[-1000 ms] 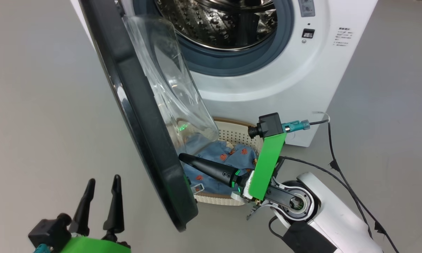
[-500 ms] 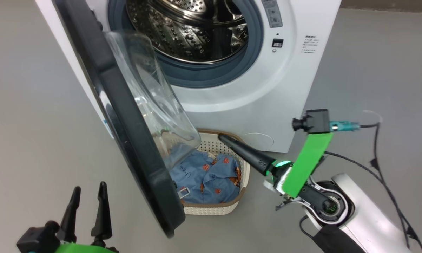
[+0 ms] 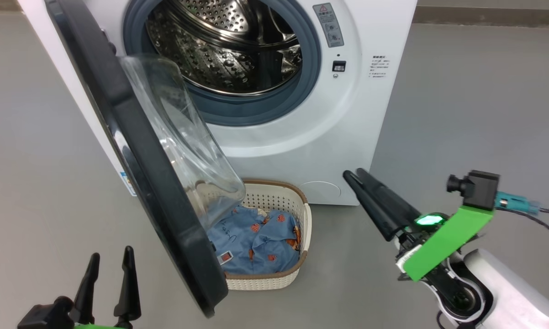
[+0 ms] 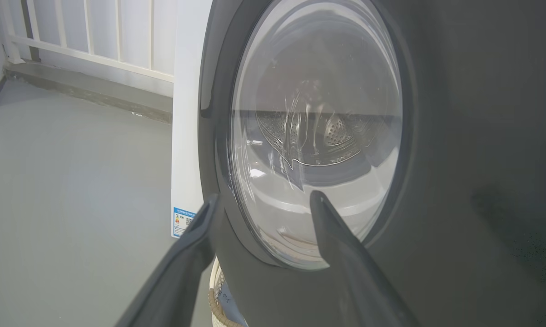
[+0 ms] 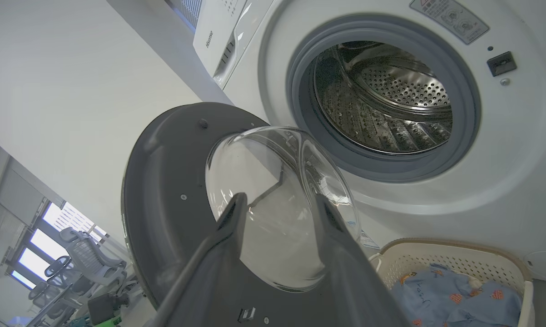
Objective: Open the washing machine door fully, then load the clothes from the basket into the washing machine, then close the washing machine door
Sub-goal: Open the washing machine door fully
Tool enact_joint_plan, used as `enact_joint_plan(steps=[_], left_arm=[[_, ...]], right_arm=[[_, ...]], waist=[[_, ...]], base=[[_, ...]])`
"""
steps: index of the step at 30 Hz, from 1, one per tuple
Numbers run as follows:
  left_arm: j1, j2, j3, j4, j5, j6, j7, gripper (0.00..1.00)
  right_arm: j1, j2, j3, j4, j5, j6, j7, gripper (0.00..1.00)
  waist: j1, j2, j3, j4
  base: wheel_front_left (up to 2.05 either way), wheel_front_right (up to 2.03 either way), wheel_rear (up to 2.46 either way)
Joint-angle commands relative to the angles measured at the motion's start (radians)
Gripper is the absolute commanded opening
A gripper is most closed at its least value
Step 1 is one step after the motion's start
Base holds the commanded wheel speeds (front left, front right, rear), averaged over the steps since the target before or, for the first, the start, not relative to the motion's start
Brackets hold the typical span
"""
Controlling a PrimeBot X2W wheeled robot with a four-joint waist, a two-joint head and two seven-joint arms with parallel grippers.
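Laundry scene, seen from above by the robot's head camera. A white washing machine (image 3: 338, 119) stands on a grey floor (image 3: 461, 114), and we can see into its bare steel drum (image 3: 219, 50).

The washing machine door (image 3: 133, 151) is hinged on the machine's left side and sticks out toward us, nearly edge-on. Its black disc runs from upper left down to lower centre, with the free edge pointing at the robot. Its glass bowl (image 3: 183, 151) bulges rightward, over the left part of the basket (image 3: 274, 198). We judge the door to be about half swung, not yet folded fully back.

The basket sits on the floor touching or just beside the machine's front, right below the opening, probably so that each lift is short. Its long axis runs from the robot toward the machine. The clothes (image 3: 256, 237), blue with small orange figures, lie crumpled inside it.

The left gripper (image 3: 111, 252) hovers on the door's outer side, fingers spread wide and empty, aimed at the outer face. We read this as a stand-by post. The right gripper (image 3: 354, 172) is on the inner side, right of the basket and apart from it. Its wrist view shows the fingers parted with nothing between them, pointing at the bowl, as it draws back from the door to the right.
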Motion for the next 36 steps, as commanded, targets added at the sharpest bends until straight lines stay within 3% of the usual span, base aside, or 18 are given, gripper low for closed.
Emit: enact_joint_plan(steps=[1,5,11,20,28,36], left_arm=[[-0.006,0.012,0.038,-0.022,0.008,-0.002,-0.006,1.0],[-0.004,0.013,0.045,-0.021,0.009,-0.002,-0.006,1.0],[-0.001,0.014,0.05,-0.022,0.01,-0.002,-0.006,1.0],[0.015,0.019,0.066,-0.024,0.009,-0.002,-0.006,1.0],[0.024,0.027,0.073,-0.024,0.008,-0.002,-0.006,1.0],[0.03,0.029,0.076,-0.026,0.007,-0.002,-0.006,1.0]], right_arm=[[0.011,-0.027,0.02,-0.021,-0.015,0.002,-0.05,1.0],[0.022,-0.088,0.041,0.007,-0.056,0.002,-0.132,1.0],[0.062,-0.11,-0.018,0.023,-0.093,0.002,-0.159,1.0],[0.238,-0.046,-0.284,0.003,-0.286,0.002,-0.16,1.0],[0.348,0.031,-0.425,-0.015,-0.401,0.002,-0.16,1.0],[0.428,0.095,-0.546,-0.017,-0.593,0.002,-0.16,1.0]], waist=[[-0.0001,0.0,-0.004,-0.008],[-0.0001,0.0,-0.005,-0.018],[-0.0001,0.0,-0.007,-0.03],[-0.0001,0.0,-0.026,-0.054],[-0.0001,0.0,-0.032,-0.085],[-0.0001,0.0,-0.035,-0.1]], base=[[0.0,0.0,0.0],[0.0,0.0,0.0],[0.0,0.0,0.0],[0.0,0.0,0.0],[0.0,0.0,0.0],[0.0,0.0,0.0]])
